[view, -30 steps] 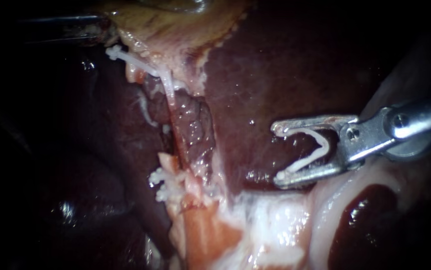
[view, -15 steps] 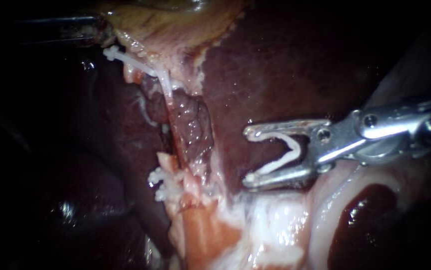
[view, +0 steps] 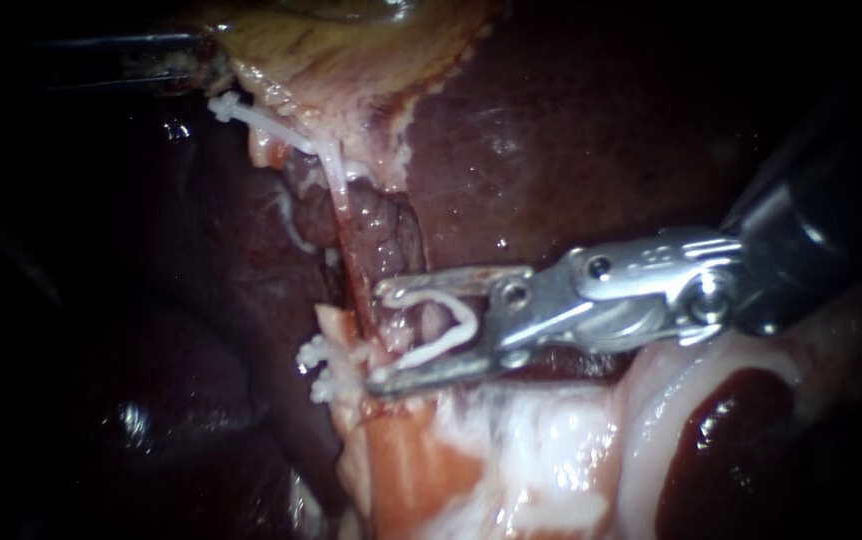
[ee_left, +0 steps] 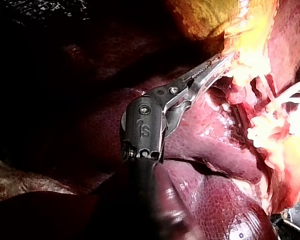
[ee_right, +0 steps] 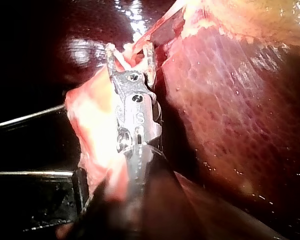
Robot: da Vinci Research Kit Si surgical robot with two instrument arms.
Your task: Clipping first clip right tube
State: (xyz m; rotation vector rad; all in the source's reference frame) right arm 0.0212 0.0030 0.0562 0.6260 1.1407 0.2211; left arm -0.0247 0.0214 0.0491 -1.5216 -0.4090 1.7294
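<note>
Right instrument (view: 376,336) — jaws apart, gripping a white clip (view: 429,350) that lies open beside the tube (view: 391,250) — tips just short of it.

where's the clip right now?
Endoscope view, centre: the white clip is held in the right instrument's jaws, its open legs facing the tube, with the liver above and pale tissue just below.

White clip (view: 431,348) — V-shaped, spread open, bend toward the hinge — seated in the jaws of the right instrument (view: 376,336), one leg along each jaw. Thin, reddish tube (view: 381,240), wet and glistening, running downward and passing just left of the clip's open tips — not yet straddled.
</note>
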